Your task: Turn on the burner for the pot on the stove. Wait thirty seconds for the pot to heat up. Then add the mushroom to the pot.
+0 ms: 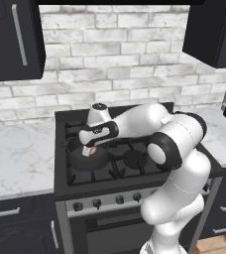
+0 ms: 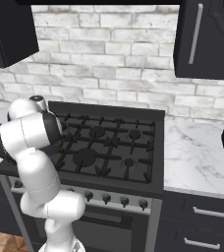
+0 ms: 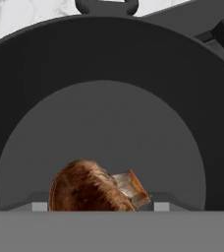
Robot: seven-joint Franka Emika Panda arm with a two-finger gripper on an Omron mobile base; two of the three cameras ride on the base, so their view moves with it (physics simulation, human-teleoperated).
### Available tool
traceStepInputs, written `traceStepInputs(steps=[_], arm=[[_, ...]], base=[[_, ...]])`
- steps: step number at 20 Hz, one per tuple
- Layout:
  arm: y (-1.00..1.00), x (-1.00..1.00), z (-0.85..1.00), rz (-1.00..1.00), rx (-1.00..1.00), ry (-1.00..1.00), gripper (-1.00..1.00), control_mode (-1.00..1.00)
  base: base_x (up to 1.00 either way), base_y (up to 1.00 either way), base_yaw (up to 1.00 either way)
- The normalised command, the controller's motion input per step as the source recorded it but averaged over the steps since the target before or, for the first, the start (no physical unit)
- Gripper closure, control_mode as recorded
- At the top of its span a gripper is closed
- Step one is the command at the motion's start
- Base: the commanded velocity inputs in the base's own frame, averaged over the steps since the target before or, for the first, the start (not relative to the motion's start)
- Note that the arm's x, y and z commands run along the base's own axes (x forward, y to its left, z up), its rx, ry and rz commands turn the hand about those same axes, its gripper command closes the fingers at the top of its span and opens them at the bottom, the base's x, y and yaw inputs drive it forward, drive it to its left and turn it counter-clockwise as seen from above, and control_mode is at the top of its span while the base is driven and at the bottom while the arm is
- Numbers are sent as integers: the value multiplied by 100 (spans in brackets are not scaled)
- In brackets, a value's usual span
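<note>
- Stove [image 1: 135,161] sitting btwn marble counters [image 1: 16,158], black grates up top.
- Pot [image 1: 87,158] resting on front-left burner; blue flame [image 1: 91,171] showing under it.
- Gripper [image 1: 89,150] hanging over pot, jaws pinching mushroom [image 3: 92,189] above pot's inside.

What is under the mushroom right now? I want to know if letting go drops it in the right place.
The mushroom sits over the pot, whose bare dark floor lies below. The fingertips are visible, with the mushroom pinched between them.
</note>
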Motion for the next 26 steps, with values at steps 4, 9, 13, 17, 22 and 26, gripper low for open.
traceStepInputs(steps=[4, 9, 13, 17, 22, 26], arm=[[9, 19, -9, 0, -1, 0, 100, -100], [10, 19, -10, 0, -2, 0, 100, -100], [11, 18, -11, 0, -2, 0, 100, -100], [9, 16, -10, 0, -1, 0, 100, -100], [7, 11, -8, 0, -1, 0, -100, -100], [0, -1, 0, 0, 0, 0, -100, -100]], base=[[0, 0, 0], [0, 0, 0], [0, 0, 0], [0, 0, 0], [0, 0, 0], [0, 0, 0]])
